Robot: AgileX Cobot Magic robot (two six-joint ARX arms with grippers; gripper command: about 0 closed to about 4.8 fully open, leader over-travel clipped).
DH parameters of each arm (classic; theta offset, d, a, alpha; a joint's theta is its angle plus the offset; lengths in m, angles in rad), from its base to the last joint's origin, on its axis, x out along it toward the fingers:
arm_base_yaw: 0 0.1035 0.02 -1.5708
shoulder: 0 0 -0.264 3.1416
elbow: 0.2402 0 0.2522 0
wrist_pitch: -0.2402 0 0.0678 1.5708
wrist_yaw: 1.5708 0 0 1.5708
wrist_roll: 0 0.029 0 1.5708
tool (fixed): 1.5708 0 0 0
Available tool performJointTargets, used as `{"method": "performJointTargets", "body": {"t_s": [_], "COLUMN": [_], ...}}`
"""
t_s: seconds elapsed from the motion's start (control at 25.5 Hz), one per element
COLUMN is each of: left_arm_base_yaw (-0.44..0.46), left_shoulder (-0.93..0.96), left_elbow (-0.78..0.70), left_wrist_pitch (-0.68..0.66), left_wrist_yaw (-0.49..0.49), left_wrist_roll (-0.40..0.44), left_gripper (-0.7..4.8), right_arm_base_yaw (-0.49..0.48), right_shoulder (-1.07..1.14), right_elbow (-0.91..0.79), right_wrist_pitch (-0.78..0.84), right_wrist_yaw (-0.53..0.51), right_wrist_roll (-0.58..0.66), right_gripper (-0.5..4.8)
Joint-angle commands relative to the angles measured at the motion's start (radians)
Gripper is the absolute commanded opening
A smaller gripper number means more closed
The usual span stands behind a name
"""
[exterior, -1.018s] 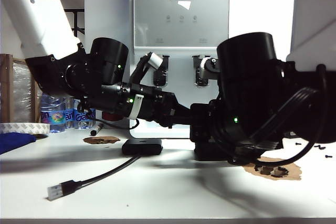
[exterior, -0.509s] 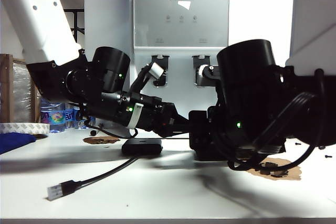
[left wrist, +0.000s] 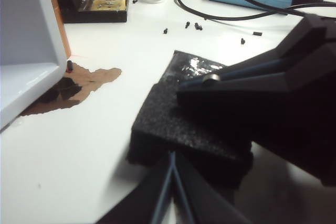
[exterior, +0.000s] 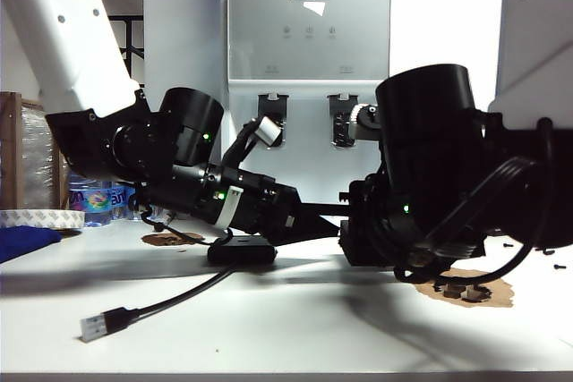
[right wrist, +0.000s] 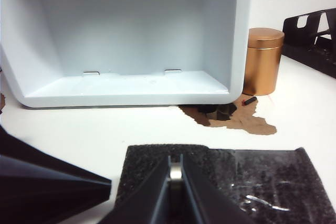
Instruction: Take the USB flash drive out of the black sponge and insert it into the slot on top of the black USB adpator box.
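On foam sponge (right wrist: 220, 174) | R end effector (right wrist: 175, 174) pinching metal USB drive (right wrist: 175, 171) | L end effector (left wrist: 172, 167) shut

We see a white tabletop (exterior: 295, 328) carrying the black sponge (left wrist: 178, 124), the black USB adpator box (exterior: 242, 250) with its cable and silver plug (exterior: 94, 326), a water dispenser (exterior: 309, 60), brown patches (exterior: 172, 239), a copper tin (right wrist: 262, 60) and small black scraps (left wrist: 191, 25).

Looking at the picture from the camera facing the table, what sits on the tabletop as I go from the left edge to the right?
Roll of tape → silver plug of the black cable → black USB adpator box → left pincer, reaching toward the middle → brown patch with small black foam scraps.
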Motion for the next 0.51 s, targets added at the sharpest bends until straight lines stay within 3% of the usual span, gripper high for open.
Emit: {"method": "performJointTargets", "body": {"t_s": [0.04,0.2,0.31,0.51], "left_arm_base_yaw": [0.002,0.013,0.017,0.002], "left_shoulder": [-0.004,-0.004,-0.004,-0.004], "left_elbow": [0.002,0.002,0.003,0.009], "left_wrist_pitch": [0.028,0.106,0.167,0.158], "left_wrist_yaw": [-0.004,-0.068,-0.067,-0.022], "left_wrist_roll": [0.004,0.002,-0.027,-0.073], "left_gripper": [-0.05,-0.05,-0.05,-0.05], "right_arm_base_yaw": [-0.002,-0.002,-0.002,-0.002], "right_shoulder": [-0.003,-0.003,-0.003,-0.003], "right_elbow": [0.003,0.003,0.003,0.000], "right_wrist_pitch": [0.017,0.016,0.011,0.007], "right_wrist_yaw": [-0.030,-0.047,-0.049,-0.066], "right_wrist_roll": [0.021,0.024,0.025,0.080], "right_gripper": [-0.03,-0.03,-0.03,-0.02]}}
